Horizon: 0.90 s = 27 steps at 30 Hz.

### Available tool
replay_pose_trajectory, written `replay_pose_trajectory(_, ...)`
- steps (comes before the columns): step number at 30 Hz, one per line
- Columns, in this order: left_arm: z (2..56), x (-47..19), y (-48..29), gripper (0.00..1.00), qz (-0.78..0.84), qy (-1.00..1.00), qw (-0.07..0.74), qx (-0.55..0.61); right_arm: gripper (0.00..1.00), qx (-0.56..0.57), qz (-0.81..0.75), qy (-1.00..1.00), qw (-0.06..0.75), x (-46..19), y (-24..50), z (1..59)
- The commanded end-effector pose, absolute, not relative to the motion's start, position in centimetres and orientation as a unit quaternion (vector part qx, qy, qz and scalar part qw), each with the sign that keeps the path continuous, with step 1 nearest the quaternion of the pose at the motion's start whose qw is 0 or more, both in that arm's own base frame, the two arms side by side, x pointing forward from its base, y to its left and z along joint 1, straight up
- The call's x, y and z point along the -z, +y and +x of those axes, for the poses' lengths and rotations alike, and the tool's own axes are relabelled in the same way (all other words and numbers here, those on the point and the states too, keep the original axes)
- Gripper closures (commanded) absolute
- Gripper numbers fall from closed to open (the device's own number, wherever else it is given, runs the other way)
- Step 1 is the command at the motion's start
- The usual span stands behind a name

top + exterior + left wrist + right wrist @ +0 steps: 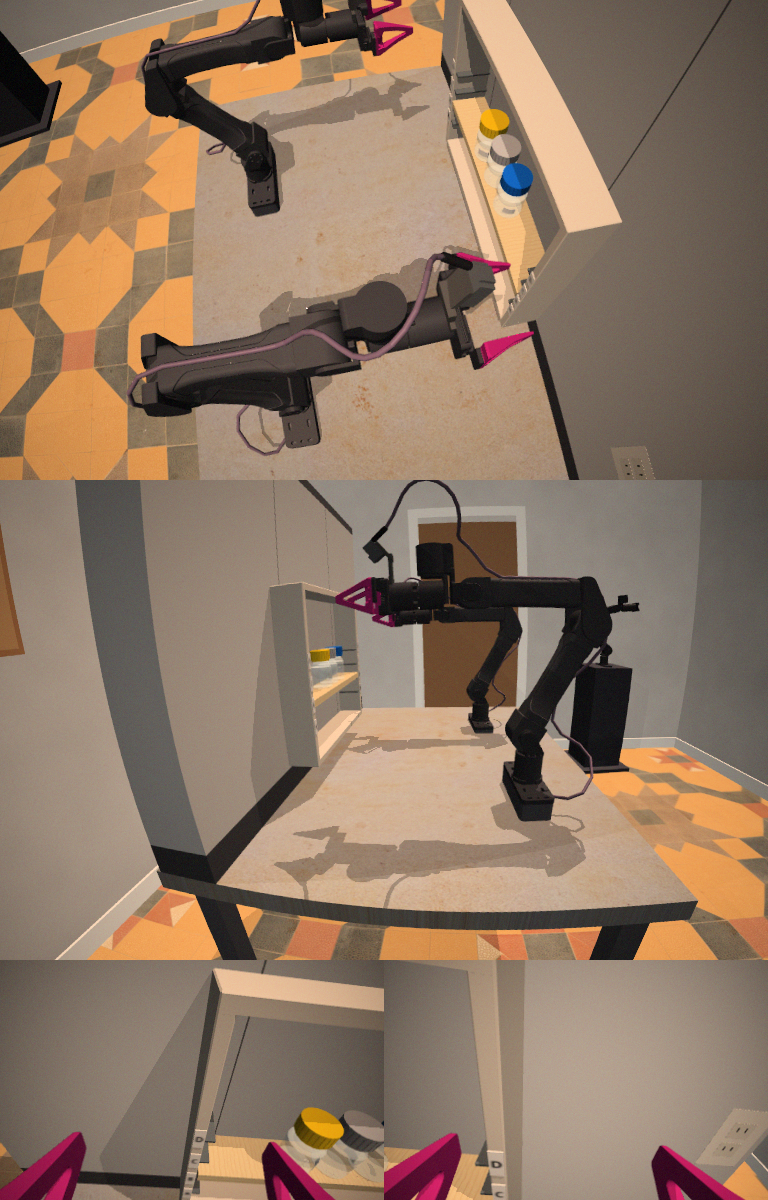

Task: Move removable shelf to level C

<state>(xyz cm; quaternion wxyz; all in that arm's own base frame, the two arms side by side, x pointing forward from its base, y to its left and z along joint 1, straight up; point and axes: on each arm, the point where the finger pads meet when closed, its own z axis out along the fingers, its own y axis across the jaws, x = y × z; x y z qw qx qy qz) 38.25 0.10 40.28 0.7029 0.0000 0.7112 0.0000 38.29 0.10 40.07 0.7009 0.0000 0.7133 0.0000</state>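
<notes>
The wooden shelf [521, 240] [323, 695] [235, 1157] [466, 1175] sits in the wall rack [546, 107] [294, 678] [300, 987] [488, 1060], apparently at level B, below the C brackets. Three bottles stand upright on it in a row: yellow-capped [494, 123] [320, 654] [318, 1128], grey-capped [504, 149] [361, 1131] and blue-capped [515, 180] [339, 650]. My left gripper [406, 15] [338, 599] [177, 1144] is open and empty, high before the rack's yellow-bottle end. My right gripper [521, 300] [374, 619] [563, 1149] is open and empty, high before the other end.
Level labels D [199, 1139] [496, 1164] and C [194, 1161] [499, 1193] mark the rack's side posts. The rack's side walls and top board bound the shelf space. The rack stands against the back wall at the table's [362, 226] [430, 796] rear edge.
</notes>
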Motion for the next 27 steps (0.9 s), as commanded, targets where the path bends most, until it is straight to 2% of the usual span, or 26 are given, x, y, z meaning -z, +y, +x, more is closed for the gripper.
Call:
replay_pose_trajectory(1, 38.2, -40.7, 0.1, 0.0, 0.0, 0.707, 0.707, 0.0, 0.0, 0.0, 0.0, 0.707, 0.707, -40.7, 0.1, 38.2)
replay_pose_trajectory(27, 37.7, -39.0, -0.4, 0.0, 0.035, 0.71, 0.703, -0.034, 0.0, 0.035, -0.034, 0.713, 0.7, -38.9, 0.8, 37.6)
